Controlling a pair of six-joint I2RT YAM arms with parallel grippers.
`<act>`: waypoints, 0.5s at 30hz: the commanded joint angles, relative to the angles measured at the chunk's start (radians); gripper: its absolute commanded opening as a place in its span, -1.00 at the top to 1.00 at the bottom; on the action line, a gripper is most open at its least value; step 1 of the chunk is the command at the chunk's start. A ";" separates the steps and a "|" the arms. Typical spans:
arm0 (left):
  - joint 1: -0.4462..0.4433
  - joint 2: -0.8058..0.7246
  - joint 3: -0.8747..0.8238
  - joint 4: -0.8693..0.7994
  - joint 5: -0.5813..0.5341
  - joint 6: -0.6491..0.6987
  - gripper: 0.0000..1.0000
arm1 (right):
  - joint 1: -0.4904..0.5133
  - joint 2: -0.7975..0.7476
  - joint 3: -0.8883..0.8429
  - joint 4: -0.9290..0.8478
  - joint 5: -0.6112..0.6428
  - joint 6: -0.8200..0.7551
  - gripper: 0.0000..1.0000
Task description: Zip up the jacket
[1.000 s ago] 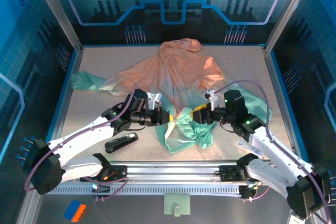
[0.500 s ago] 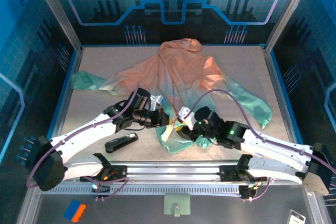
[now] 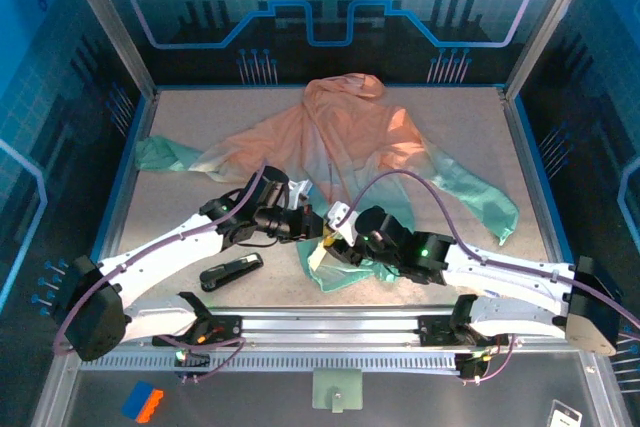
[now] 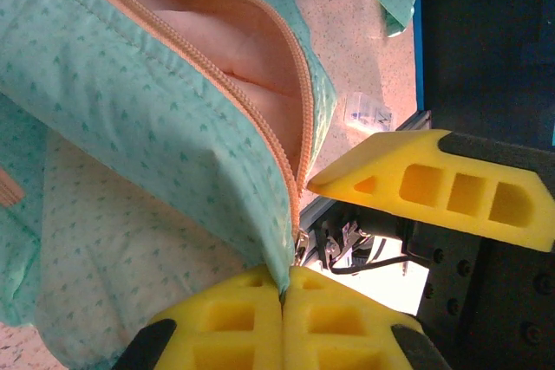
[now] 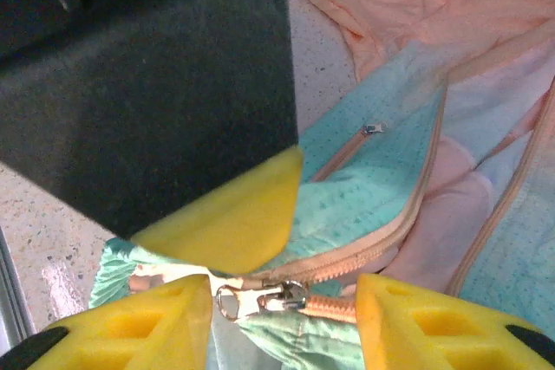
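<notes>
The jacket (image 3: 350, 132) lies spread on the table, peach at the top, its mint-green bottom bunched near the arms. My left gripper (image 3: 318, 232) is shut on the jacket's mint hem edge (image 4: 260, 240) right beside the orange zipper, fingers (image 4: 234, 322) pressed together. My right gripper (image 3: 338, 245) sits close against it, open. In the right wrist view its fingers (image 5: 416, 327) stand on either side of the metal zipper slider (image 5: 282, 296) without touching it. One of the left gripper's fingers (image 5: 225, 218) hangs just above the slider. The zipper above the slider gapes open (image 4: 295, 84).
A small black stapler-like tool (image 3: 231, 272) lies on the table left of the hem. The metal rail (image 3: 330, 325) runs along the near edge. Mint sleeve ends reach out left (image 3: 160, 155) and right (image 3: 490, 209).
My right arm has swung from the right side in toward the hem, bringing its gripper up against the left one. The left gripper stayed in place, still gripping the hem.
</notes>
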 commanded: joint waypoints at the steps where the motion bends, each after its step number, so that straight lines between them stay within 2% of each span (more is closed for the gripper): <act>1: 0.006 0.005 0.029 -0.012 0.018 -0.012 1.00 | 0.014 0.025 0.009 0.041 0.014 -0.001 0.02; 7: 0.007 0.007 0.031 -0.015 0.016 -0.012 1.00 | 0.012 0.051 0.013 0.034 0.004 -0.003 -0.01; 12: 0.006 0.004 0.035 -0.039 0.006 0.001 1.00 | 0.011 0.029 0.010 0.019 0.010 -0.003 0.20; 15: 0.007 0.003 0.039 -0.066 -0.008 0.017 1.00 | 0.009 -0.014 -0.008 0.020 0.007 -0.003 0.22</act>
